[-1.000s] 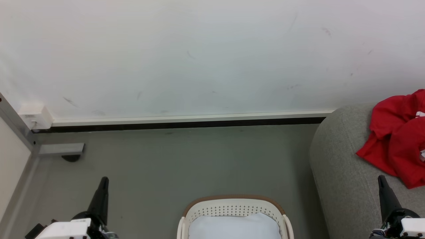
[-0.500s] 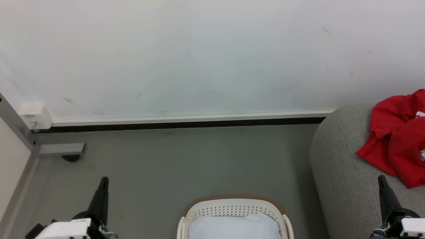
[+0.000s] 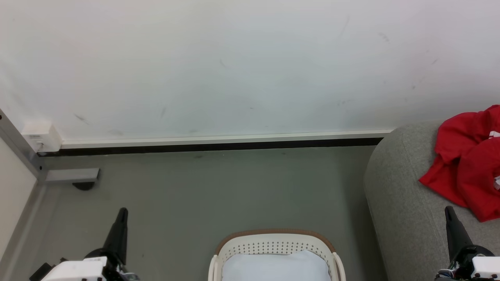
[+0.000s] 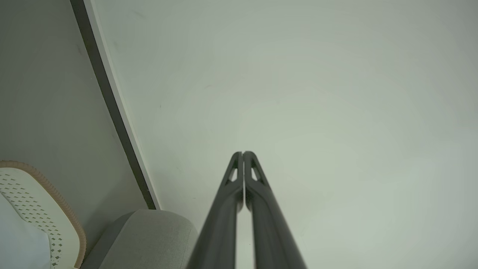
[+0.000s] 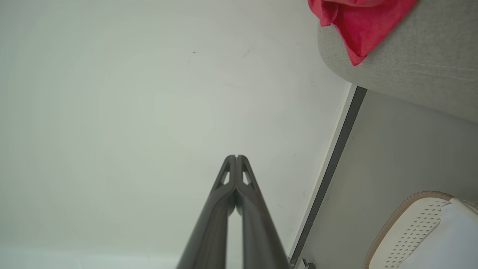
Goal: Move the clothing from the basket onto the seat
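So: clothing is on the seat, far right of the head view. It's a crumpled red heap lying on the grey upholstery near the seat's rounded left end, with a bit of white trim at the frame edge. In the right wrist view, a red corner hangs over the seat's rounded edge.

Basket sits on the floor, near centre, left of the seat with a strip of floor between them. It has a tan rim and perforated white wall, and a plain white cloth lies inside.

Left gripper is near left, over bare floor, pointing at the far wall. Jaws are pressed together, pinching nothing; the left wrist view shows the tips touching.

Right gripper is near right, over the seat, its tip near the clothing's lower edge but apart from it. Jaws are pressed together and empty, confirmed in the right wrist view.

Beyond that, a pale baseboard with a dark gap under it runs along the far wall. A grey metal bracket and a small white box sit at the far left corner.
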{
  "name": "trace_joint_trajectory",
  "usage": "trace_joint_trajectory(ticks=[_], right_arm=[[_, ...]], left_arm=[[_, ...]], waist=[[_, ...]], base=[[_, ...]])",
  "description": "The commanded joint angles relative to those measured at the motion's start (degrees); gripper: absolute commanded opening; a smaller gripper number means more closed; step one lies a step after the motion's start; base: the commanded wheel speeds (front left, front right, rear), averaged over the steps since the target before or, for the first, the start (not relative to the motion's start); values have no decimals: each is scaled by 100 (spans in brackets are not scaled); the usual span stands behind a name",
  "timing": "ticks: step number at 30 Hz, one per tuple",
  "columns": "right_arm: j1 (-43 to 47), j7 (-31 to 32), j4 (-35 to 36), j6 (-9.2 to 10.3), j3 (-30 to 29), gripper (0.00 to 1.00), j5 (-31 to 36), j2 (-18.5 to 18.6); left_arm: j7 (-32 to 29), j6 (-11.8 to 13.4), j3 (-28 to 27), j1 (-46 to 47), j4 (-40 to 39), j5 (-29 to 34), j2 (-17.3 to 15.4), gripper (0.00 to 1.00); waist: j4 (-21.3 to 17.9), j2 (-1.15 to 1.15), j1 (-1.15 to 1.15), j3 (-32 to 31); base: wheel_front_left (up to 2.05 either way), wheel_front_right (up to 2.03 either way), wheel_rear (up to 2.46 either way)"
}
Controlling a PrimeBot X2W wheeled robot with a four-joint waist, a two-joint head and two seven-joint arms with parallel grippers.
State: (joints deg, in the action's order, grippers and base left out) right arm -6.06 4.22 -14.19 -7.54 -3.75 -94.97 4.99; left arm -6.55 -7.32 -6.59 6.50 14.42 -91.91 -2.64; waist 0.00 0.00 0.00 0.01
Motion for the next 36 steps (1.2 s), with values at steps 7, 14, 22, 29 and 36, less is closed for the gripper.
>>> trace_joint_trajectory(ticks=[7,14,22,29,36], right_arm=[[-68,31,-10,11,-25,0,42,-11],[-69,29,-11,10,-33,0,50,-18],[-70,40,-12,11,-40,0,62,-25],[-70,46,-12,11,-48,0,70,-30],[-71,54,-13,10,-54,0,74,-34]], left_arm=[[-30,-35,-20,44,9,-76,-44,0],[-30,-35,-20,44,9,-76,-44,0],[-30,-35,-19,44,9,-76,-44,0],[-30,-35,-19,43,8,-76,-44,0],[-30,-32,-19,43,8,-77,-44,0]], waist=[[0,0,0,0],[0,0,0,0],[0,0,0,0],[0,0,0,0],[0,0,0,0]], base=[[0,0,0],[0,0,0],[0,0,0],[0,0,0],[0,0,0]])
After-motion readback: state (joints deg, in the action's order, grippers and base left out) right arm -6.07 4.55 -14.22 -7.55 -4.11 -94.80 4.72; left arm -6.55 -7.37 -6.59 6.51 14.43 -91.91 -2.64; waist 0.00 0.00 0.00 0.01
